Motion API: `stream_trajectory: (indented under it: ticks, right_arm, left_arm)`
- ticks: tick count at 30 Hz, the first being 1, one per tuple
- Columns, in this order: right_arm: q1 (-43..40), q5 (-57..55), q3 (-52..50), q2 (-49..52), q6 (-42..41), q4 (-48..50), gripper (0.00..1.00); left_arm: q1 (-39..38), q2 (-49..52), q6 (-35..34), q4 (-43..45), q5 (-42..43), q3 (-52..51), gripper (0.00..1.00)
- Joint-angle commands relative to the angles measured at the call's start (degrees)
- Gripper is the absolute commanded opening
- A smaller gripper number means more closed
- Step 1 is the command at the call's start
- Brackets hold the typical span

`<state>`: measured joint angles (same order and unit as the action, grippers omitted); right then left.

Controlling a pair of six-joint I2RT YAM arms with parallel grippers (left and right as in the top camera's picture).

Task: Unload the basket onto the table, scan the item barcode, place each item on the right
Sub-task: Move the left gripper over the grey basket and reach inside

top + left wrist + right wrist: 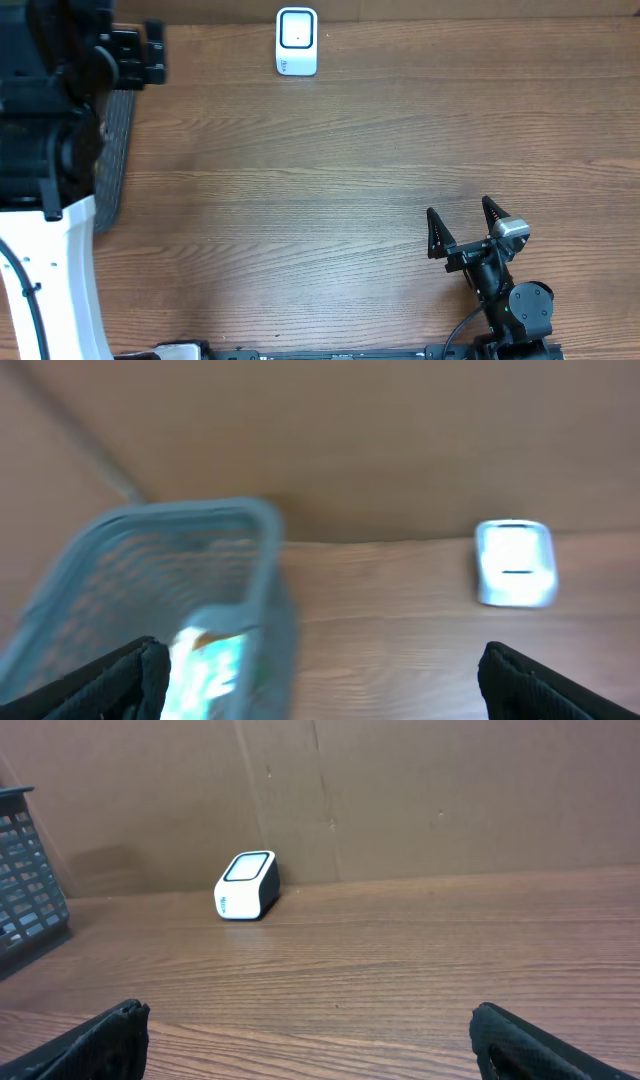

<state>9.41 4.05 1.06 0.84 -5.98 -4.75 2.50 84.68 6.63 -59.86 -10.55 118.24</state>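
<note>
Item (210,660) sits inside basket (180,520), pale with green/yellow print, not picked up yet. Basket is on the desk (350,180) at the left edge, toward the far-left corner. The left wrist view is blurred, so I can't tell the item type, how it lies, or where the barcode is. Overhead doesn't show the item at all: left arm (50,120) covers most of the basket, with only a strip of mesh showing. Left claw (322,680) hangs high up by the basket, fingers wide apart and nothing between them, probably lined up to reach in for the item. Only its fingertips show at the bottom corners of its own view. Scanner (297,41) stands at the far edge, about mid-desk and well apart from the basket, window tilted up and toward the front, probably so a barcode can be held over it. Bare desk between the two. Right claw (460,215) is near the front-right corner, fingers spread and empty, facing the scanner but far from it, looks parked. In the right wrist view the basket is cut off at the left frame edge. Task judged at the start: grab first, then carry to the scanner.
</note>
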Motion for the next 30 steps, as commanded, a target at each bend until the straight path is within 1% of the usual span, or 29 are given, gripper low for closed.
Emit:
stream_trajectory:
  ticks: [1, 4, 9, 14, 19, 21, 26, 30]
  right_arm:
    - [-0.2, -0.5, -0.6, -0.7, 0.2, 0.2, 1.00]
    - [-0.2, -0.5, -0.6, -0.7, 0.2, 0.2, 1.00]
    - [-0.2, -0.5, -0.6, -0.7, 0.2, 0.2, 1.00]
    - [-0.2, -0.5, -0.6, -0.7, 0.2, 0.2, 1.00]
    - [-0.2, -0.5, -0.6, -0.7, 0.2, 0.2, 1.00]
    - [-0.2, -0.5, -0.6, -0.7, 0.2, 0.2, 1.00]
    - [-0.2, -0.5, -0.6, -0.7, 0.2, 0.2, 1.00]
    - [-0.2, -0.5, -0.6, -0.7, 0.2, 0.2, 1.00]
  left_arm:
    - [5.9, 1.6, 1.1, 0.1, -5.4, 1.2, 0.99]
    - [12.1, 3.0, 0.8, -1.0, -2.5, 1.2, 1.00]
    - [22.1, 5.7, -1.2, -2.2, 7.9, 1.1, 1.00]
    - [28.7, 10.4, -1.9, -6.4, 11.2, 1.1, 1.00]
    - [32.3, 16.6, -1.4, -10.7, 12.8, 1.1, 1.00]
    - [33.1, 19.1, 0.7, -12.0, 13.9, 1.1, 1.00]
    - [33.5, 24.7, 3.5, -14.6, 14.6, 1.1, 1.00]
    - [33.5, 28.5, 6.9, -15.3, 18.5, 1.1, 1.00]
